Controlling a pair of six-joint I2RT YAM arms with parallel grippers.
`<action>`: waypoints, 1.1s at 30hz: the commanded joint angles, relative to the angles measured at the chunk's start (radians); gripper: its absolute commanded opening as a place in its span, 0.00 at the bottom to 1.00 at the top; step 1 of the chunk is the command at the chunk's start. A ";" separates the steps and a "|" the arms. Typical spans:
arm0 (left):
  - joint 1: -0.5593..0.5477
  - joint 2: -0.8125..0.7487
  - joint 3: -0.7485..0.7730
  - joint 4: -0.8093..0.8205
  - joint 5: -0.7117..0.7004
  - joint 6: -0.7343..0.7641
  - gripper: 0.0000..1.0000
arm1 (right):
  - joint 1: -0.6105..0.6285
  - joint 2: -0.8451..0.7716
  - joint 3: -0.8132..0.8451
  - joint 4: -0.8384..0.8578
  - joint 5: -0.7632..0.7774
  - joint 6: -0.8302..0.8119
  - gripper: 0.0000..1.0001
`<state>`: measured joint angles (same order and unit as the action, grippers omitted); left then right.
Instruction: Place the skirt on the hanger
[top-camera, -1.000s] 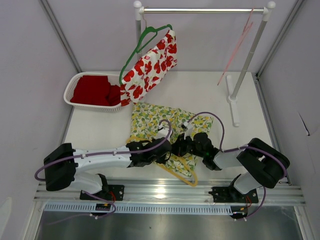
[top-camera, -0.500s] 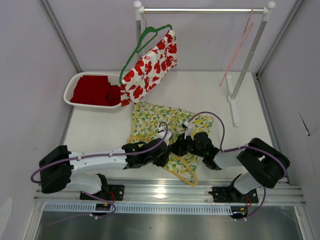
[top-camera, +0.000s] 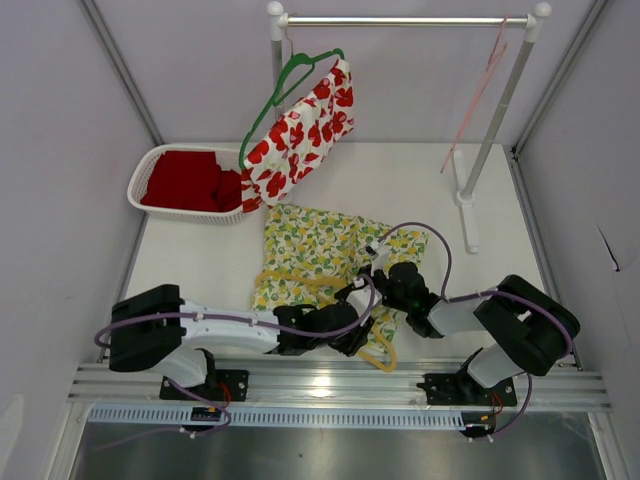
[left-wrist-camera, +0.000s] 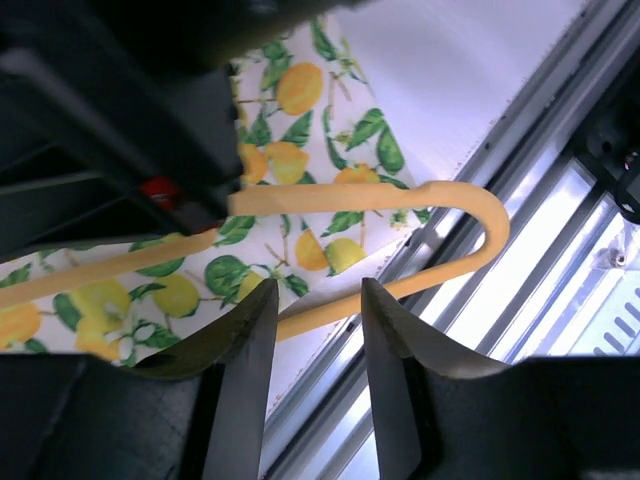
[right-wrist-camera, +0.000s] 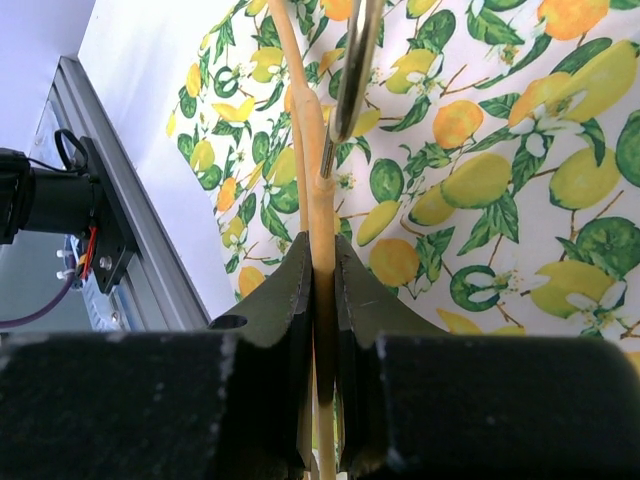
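R gripper (right-wrist-camera: 322, 288) is clamped on the hanger (left-wrist-camera: 350, 197), which lies on the skirt (top-camera: 310, 240), centre of tabletop (top-camera: 200, 265) near front edge. I see L gripper (left-wrist-camera: 315, 315) fingers apart over the hanger's shoulder end.

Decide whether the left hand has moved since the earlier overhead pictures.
Yes. The left hand has slid nearer the metal rail at the table's near edge, and rightward along the yellow hanger.
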<state>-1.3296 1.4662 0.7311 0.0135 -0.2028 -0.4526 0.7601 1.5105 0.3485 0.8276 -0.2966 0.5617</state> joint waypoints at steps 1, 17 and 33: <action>-0.032 0.011 0.002 0.129 0.005 0.070 0.46 | -0.025 0.027 0.004 -0.088 0.031 -0.028 0.00; -0.092 0.184 0.031 0.270 -0.085 0.230 0.57 | -0.036 0.045 0.006 -0.074 0.011 -0.016 0.00; -0.155 0.295 0.031 0.286 -0.251 0.265 0.39 | -0.038 0.056 0.003 -0.058 0.004 -0.013 0.00</action>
<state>-1.4708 1.7363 0.7612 0.2752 -0.3897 -0.2020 0.7292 1.5375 0.3504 0.8402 -0.3347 0.5838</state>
